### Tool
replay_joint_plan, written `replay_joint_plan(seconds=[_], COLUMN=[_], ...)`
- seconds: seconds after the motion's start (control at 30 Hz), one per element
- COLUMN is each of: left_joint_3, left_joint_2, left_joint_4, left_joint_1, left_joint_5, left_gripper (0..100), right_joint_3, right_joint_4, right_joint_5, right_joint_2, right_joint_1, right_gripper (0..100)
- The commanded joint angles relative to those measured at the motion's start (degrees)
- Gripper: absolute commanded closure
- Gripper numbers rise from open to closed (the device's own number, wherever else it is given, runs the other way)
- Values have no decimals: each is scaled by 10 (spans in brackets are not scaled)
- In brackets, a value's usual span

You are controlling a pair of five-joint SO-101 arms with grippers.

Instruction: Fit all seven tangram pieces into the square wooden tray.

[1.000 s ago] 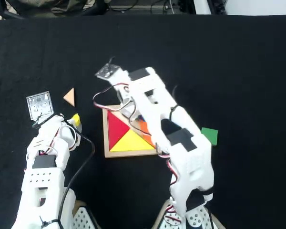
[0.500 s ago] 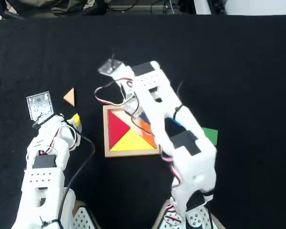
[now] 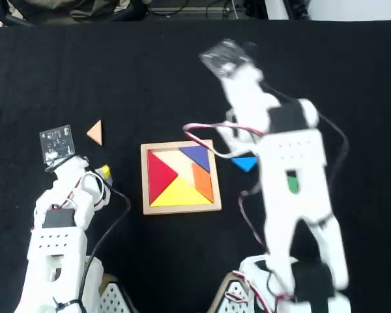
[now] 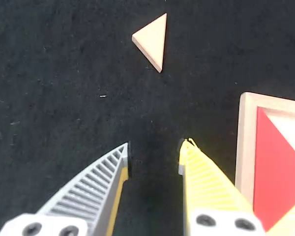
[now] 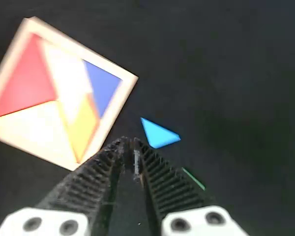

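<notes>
The square wooden tray (image 3: 144,179) sits mid-bench, holding a red triangle (image 3: 158,175), yellow triangle (image 3: 179,193), dark blue triangle (image 3: 197,155) and orange parallelogram (image 3: 202,179). Loose on the black bench (image 3: 352,91) are a pale triangle (image 3: 95,132) on the left arm's side, a light blue triangle (image 3: 245,163) near the tray's other edge, and a green square (image 3: 291,184) — partly under the right arm. The left gripper (image 4: 155,146) has its fingers spread, empty, beside the tray. The right gripper (image 5: 130,143) has its fingers pressed together — holding nothing.
</notes>
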Motion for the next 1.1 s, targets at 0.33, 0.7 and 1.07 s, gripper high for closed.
replay_joint_plan(seconds=[0.33,0.7,1.07], left_joint_3=[-427,-707,-1091], left_joint_2=[201,597,933], left_joint_4=[284,263,417], left_joint_1=[-27,-25,-54], left_joint_5=[-69,-88,-99], left_gripper=[818,727,727], right_joint_3=[472,477,446], right_joint_4=[-377,-466,-518], right_joint_5=[-36,-86,-85], right_joint_2=[-218,-121,-9], right_joint_1=[69,106,105], right_gripper=[987,987,987])
